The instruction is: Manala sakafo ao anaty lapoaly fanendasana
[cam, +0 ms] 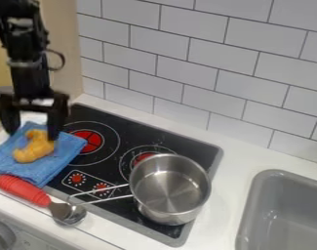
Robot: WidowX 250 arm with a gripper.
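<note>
The yellow food piece (35, 147), curved like a croissant, lies on the blue cloth (64, 158), well left of the pot (162, 213). It looks light, probably plastic or foam with some give; I would pinch it across its thick middle, gently, as its rounded sides could roll or drag the cloth. The hand (32, 134) is open over it, fingers wide apart. The cloth is soft and creased. The pot is smooth, shiny steel with a double-rod handle, on the glossy black stove (131, 133). Left of it lies a red-handled utensil (22, 190); right, a matte grey sink (255, 190).
</note>
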